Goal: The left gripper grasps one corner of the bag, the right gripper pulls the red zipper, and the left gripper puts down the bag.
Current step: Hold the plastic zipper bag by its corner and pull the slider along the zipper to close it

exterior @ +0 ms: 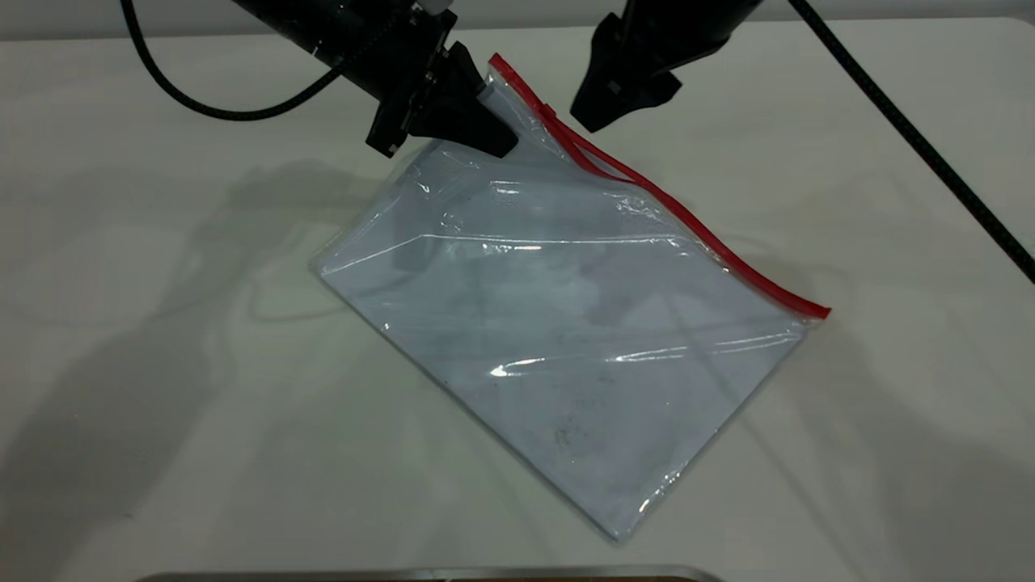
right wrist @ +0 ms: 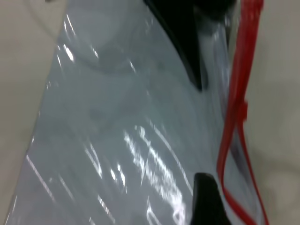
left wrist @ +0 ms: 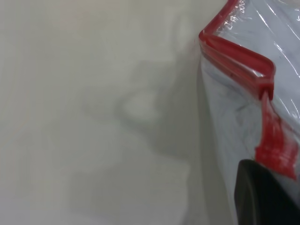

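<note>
At upper centre of my exterior view, left gripper point(exterior: 485, 121) jaws clenched on the bag point(exterior: 558, 323) corner, lifting it off the tabletop point(exterior: 162, 364), red zipper point(exterior: 671, 210) running down-right, my right gripper point(exterior: 606, 109) hovering beside it, jaws apparently released, grasping nothing.

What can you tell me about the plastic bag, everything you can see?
The bag is a flat, clear, bluish-white plastic pouch, smudged and creased. A red zipper runs along one long edge, parted near the raised end. The left tool pinches the corner at that end, lifting it; the rest lies slanted on the white table. The right tool hovers beside the zipper.
</note>
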Robot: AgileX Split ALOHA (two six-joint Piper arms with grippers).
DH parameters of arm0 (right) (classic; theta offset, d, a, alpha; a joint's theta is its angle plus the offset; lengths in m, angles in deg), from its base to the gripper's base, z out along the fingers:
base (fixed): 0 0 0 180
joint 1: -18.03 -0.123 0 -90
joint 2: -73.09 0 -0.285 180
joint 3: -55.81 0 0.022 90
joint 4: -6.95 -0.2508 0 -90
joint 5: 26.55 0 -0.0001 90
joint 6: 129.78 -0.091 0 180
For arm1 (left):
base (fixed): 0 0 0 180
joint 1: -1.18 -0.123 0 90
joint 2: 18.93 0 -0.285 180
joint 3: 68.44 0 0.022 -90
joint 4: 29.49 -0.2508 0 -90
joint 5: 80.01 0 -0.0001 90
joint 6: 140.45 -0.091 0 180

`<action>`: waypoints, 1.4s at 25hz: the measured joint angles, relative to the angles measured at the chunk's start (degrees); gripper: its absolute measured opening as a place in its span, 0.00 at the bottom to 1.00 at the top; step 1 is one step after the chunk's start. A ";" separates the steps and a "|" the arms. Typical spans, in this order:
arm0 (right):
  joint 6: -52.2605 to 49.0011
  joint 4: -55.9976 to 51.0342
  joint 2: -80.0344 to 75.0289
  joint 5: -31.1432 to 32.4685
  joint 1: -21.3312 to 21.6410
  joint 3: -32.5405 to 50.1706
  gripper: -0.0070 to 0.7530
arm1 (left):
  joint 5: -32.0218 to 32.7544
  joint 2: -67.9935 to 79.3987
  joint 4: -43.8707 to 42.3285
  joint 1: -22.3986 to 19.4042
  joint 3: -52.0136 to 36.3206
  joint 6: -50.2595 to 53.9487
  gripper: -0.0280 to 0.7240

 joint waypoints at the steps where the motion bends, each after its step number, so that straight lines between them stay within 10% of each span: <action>1: 2.04 -1.95 -0.32 -0.15 0.00 0.00 0.68 | 0.00 0.00 0.00 0.04 0.00 0.00 0.11; 22: 35.07 -38.47 -6.07 -0.81 0.00 -0.04 0.65 | 1.34 0.00 1.91 0.04 0.00 0.02 0.11; 35: 35.11 -38.86 -6.12 -0.92 0.05 -0.04 0.06 | 1.91 0.00 3.83 0.04 0.00 -0.25 0.11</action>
